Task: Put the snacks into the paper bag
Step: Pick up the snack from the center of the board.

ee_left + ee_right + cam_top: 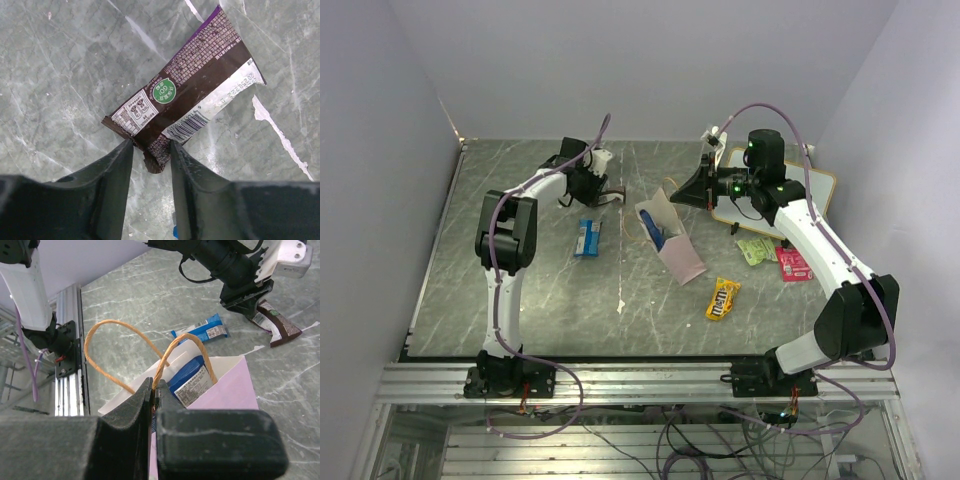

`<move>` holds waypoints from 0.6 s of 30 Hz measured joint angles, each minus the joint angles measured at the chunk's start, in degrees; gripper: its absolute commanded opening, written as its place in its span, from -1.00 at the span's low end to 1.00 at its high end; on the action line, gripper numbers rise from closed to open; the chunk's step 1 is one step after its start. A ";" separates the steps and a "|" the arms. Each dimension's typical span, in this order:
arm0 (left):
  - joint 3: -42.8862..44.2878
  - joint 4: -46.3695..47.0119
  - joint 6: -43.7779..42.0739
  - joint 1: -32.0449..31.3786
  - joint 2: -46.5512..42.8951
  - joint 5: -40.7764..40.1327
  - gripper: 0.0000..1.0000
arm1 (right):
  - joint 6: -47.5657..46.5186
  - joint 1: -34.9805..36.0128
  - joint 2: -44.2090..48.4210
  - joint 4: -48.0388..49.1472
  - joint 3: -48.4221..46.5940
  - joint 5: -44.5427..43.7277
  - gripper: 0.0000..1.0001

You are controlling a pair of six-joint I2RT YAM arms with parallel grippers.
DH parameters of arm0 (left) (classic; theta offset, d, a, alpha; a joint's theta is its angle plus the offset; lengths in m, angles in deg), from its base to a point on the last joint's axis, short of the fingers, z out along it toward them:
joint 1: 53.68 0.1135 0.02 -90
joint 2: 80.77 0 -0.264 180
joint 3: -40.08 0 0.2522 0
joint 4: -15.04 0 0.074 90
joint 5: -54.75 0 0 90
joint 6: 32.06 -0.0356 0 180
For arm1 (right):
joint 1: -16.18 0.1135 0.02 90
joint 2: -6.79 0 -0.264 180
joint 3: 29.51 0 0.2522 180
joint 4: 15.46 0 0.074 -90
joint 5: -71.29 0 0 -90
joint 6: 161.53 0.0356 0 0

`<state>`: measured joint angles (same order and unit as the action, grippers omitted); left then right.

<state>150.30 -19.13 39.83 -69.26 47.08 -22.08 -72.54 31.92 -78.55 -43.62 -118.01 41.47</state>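
The paper bag (678, 245) stands tilted mid-table with a dark blue chip bag (192, 377) inside. My right gripper (156, 385) is shut on one orange handle (185, 347) of the bag, seen from above at the bag's far side (692, 190). My left gripper (151, 150) is closing on the near end of the brown bar (192, 87), whose far end lies on the table (612, 196). The blue-white packet (587, 237), yellow M&M's (723, 298), light green packet (756, 249) and pink-red packet (792, 264) lie on the table. No silver-grey packet shows.
A white scribbled board (820, 190) lies at the back right under my right arm. White walls close the table on the left, back and right. A metal rail (640, 380) runs along the near edge.
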 measured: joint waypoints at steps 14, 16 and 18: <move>-2.78 -0.94 0.96 0.02 -2.47 3.48 -0.86 | -0.11 0.00 -0.11 0.00 0.00 -0.02 -1.00; -3.26 -2.03 0.94 0.02 -3.28 3.56 -0.86 | -0.11 0.00 -0.33 0.02 0.00 0.00 -1.00; -3.48 -3.04 0.63 0.02 -4.13 3.56 -0.86 | -0.15 0.00 -0.59 0.00 0.00 -0.02 -1.00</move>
<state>146.83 -22.17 40.47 -69.24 42.95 -18.52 -72.69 31.92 -79.14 -43.62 -118.01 41.45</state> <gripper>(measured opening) 0.076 0.015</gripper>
